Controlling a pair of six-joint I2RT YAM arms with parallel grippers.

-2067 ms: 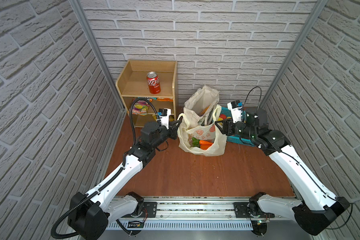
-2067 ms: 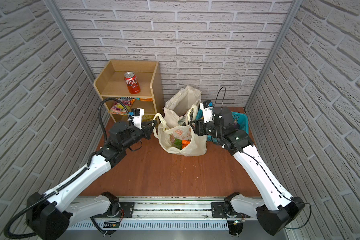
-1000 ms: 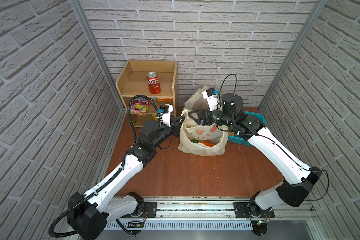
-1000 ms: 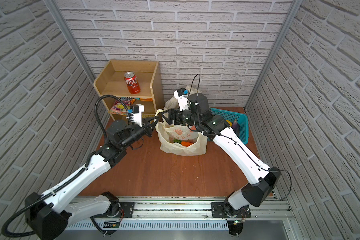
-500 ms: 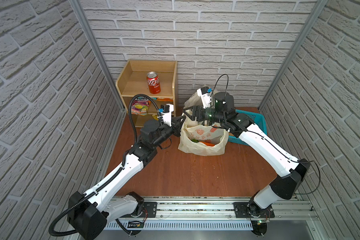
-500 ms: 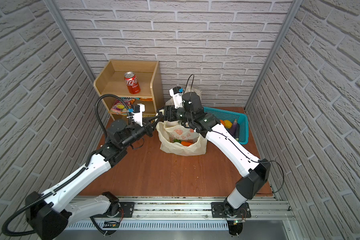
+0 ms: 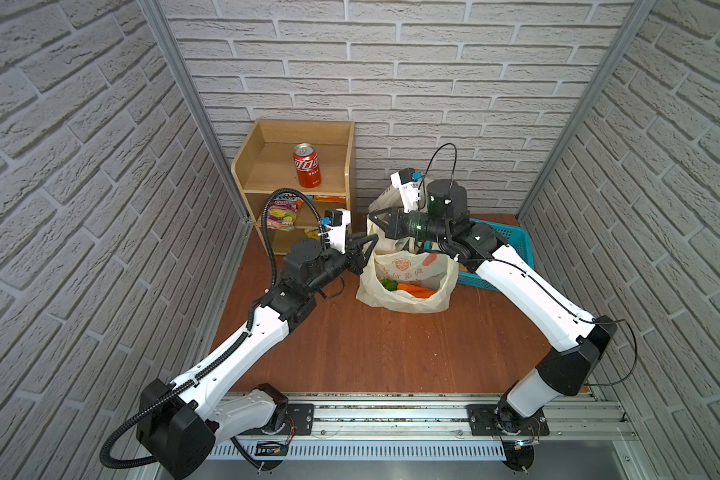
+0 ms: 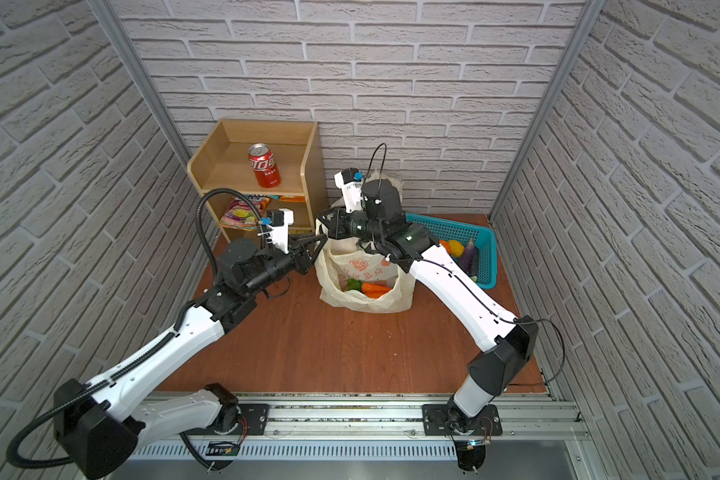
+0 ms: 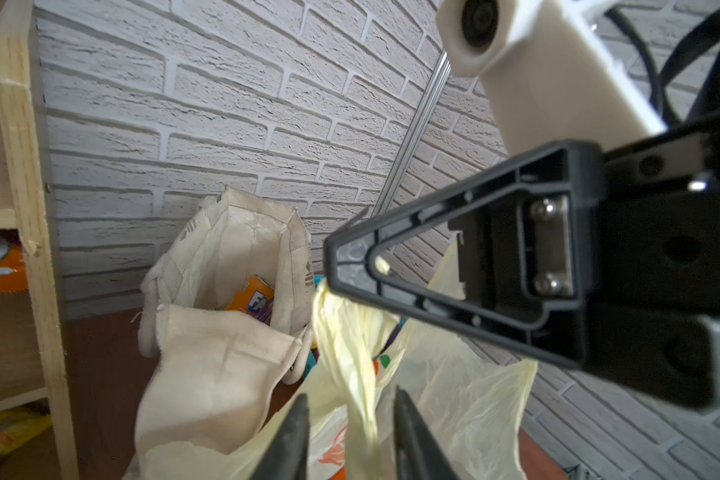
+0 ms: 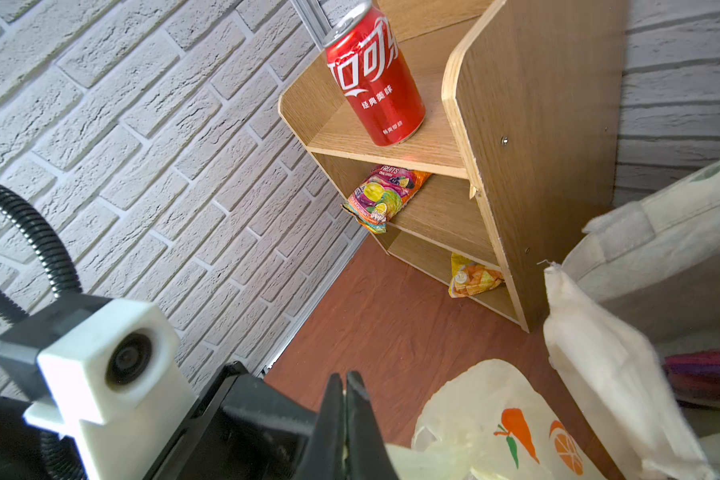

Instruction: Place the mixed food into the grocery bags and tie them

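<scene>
While the right end effector [image 10: 345, 378] clamps the plastic bag handle [image 9: 350, 345], the left end effector [image 9: 350, 395] gapes around it.

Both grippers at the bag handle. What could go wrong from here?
The right gripper pinches only the handle's tip; thin plastic may slip or tear.
The left gripper stands open around the handle, so nothing backs it up.
A hard pull may tip the bag and spill its carrot.
</scene>
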